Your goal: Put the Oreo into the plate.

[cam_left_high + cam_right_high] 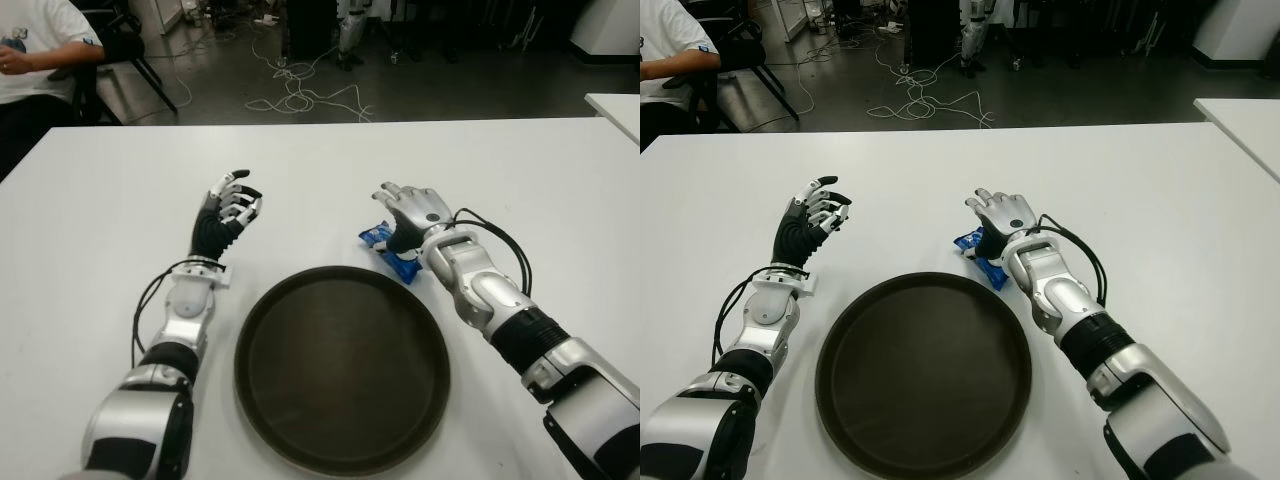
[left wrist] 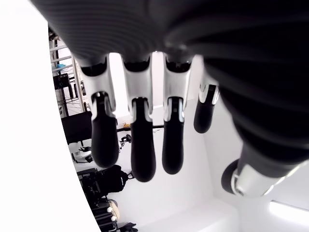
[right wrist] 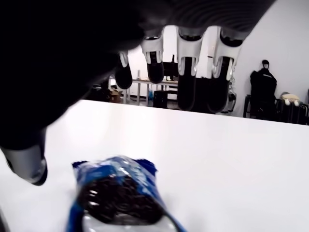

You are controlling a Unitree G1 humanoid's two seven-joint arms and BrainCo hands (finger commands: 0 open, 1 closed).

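A blue Oreo packet (image 1: 388, 245) lies on the white table (image 1: 100, 200) just beyond the far right rim of a round dark plate (image 1: 250, 340). My right hand (image 1: 408, 208) hovers over the packet with its fingers spread, palm down, holding nothing. The right wrist view shows the Oreo packet (image 3: 120, 195) lying under the open fingers (image 3: 186, 92), with a dark biscuit printed on the wrapper. My left hand (image 1: 232, 205) is raised to the left of the plate, fingers relaxed and empty.
A person in a white shirt (image 1: 35, 50) sits at the far left corner of the table. Cables (image 1: 300, 95) lie on the floor beyond the table. Another white table edge (image 1: 615, 105) shows at the far right.
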